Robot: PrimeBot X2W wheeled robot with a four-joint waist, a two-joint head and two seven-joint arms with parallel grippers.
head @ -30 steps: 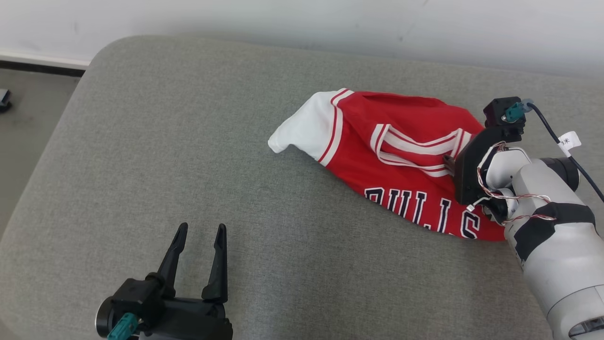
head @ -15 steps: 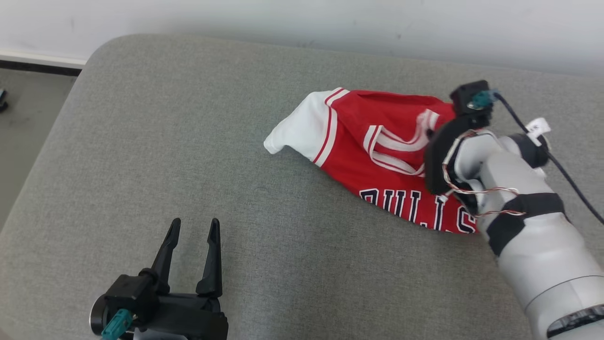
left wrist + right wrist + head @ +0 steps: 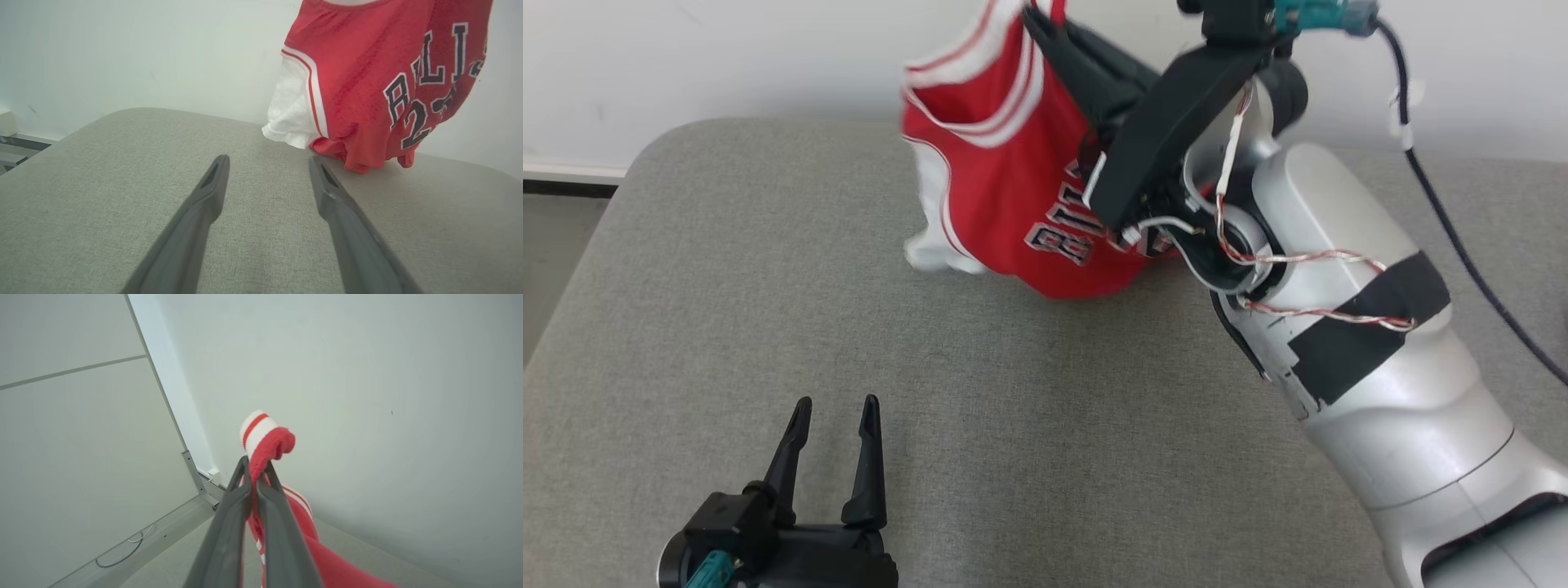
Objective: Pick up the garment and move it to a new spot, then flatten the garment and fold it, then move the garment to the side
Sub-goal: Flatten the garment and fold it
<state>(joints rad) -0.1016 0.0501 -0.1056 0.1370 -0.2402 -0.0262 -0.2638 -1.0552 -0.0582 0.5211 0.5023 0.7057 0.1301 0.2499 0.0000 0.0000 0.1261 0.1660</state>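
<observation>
The right gripper (image 3: pixel 255 468) is pinched shut on a striped strap of the jersey (image 3: pixel 1005 163), and a fold of trim pokes out just past its fingertips. Beyond those fingertips is the plain white wall (image 3: pixel 727 57), and below them the grey cushioned surface (image 3: pixel 727 310). In the head view the gripper's dark bracket (image 3: pixel 1160 139) and pale forearm (image 3: pixel 1339 269), banded with black tape and thin wires, stand in front of the jersey's right part and hide some lettering. The left gripper (image 3: pixel 837 402) sits low over the cushion, well apart from the cloth, with its fingers spread and empty. The jersey hangs bunched from the right gripper, reaching down to the cushion, though contact cannot be told. It is red with a white side panel, white-and-red trim, and dark white-outlined letters and numerals.
</observation>
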